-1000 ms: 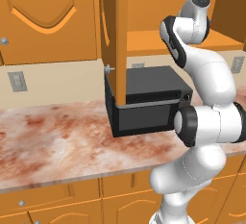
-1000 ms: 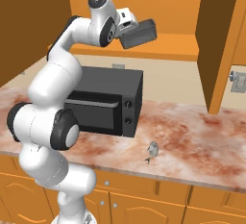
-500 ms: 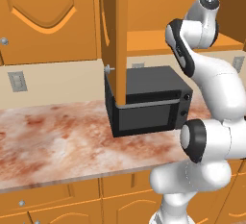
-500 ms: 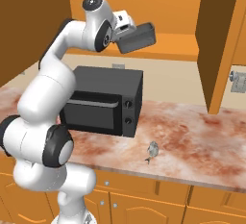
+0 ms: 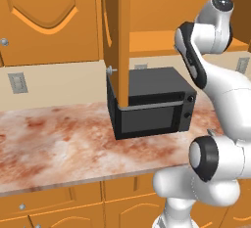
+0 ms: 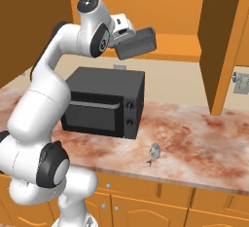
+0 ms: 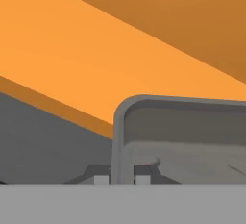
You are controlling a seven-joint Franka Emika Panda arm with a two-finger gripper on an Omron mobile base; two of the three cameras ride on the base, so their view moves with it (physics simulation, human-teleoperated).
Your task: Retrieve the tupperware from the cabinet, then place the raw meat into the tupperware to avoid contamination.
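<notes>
Gripping the tupperware (image 6: 136, 44), the gripper (image 6: 127, 40) has its 2 fingers pinched tight on one wall of the container. Hand view confirms: both fingertips (image 7: 142, 177) sit either side of the tupperware (image 7: 187, 136) rim at a rounded corner, one inside, one outside. Only 1 tupperware seen, grey translucent, held up in the air, tilted, above the microwave (image 6: 104, 101) and in front of the cabinet (image 6: 175, 46) shelf, not touching either.

Cabinet is open: 1 door (image 5: 116, 41) swung out edge-on in left base view, w/ 1 small silver knob (image 5: 110, 69) near its lower corner. A 2nd door (image 6: 220, 41) hangs open at right in right base view. 1 closed arched-panel door (image 5: 46, 19) at upper left in left base view, 1 knob (image 5: 4, 42) on it.

1 black microwave (image 5: 149, 103) sits on the marbled reddish counter (image 5: 54, 144), door shut, 2 round dials (image 6: 129, 113) on its front panel. 1 small grey piece, prob. the raw meat (image 6: 153, 153), lies on the counter (image 6: 194, 138) near the front edge, right of the microwave & well apart from the tupperware. Too small to tell more.

3 wall outlets in left base view: 1 at far left (image 5: 16, 82), 2 others part hidden behind microwave and arm. Drawer fronts (image 6: 146, 204) run below the counter, w/ small knobs.
</notes>
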